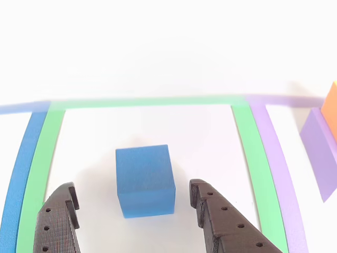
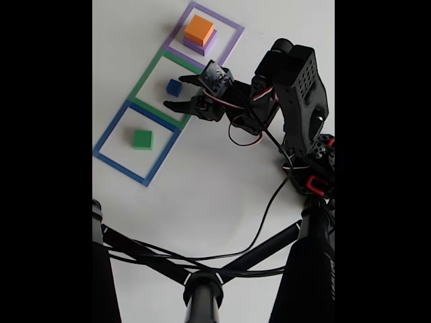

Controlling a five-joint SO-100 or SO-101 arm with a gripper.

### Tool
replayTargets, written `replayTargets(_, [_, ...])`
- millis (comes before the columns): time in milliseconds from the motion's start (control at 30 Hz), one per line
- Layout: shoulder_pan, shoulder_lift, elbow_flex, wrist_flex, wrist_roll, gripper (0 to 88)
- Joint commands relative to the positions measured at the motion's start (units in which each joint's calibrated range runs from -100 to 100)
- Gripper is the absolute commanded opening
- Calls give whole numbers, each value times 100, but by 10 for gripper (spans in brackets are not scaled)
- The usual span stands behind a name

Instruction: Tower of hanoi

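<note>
White tabletop: our black two-finger gripper (image 1: pixel 135 203) gapes empty astride the small matte blue cube (image 1: pixel 145 180); we'd centre, lower, then close squarely on its sides.

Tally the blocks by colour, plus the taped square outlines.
Blue cube: 1
Green cube: 1
Orange cube: 1
Purple slab: 1
Square outlines: 3 (blue outline, green outline, purple outline)
Total: 4 blocks, 3 outlines
</note>
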Motion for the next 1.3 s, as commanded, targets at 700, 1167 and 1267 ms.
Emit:
replayTargets(700, [-274,167,-460,-171,0,71])
replayTargets(1167, [-197,-27,-278,-171,0,33])
replayTargets(1267, [-207,-180,-242,-139,0,31])
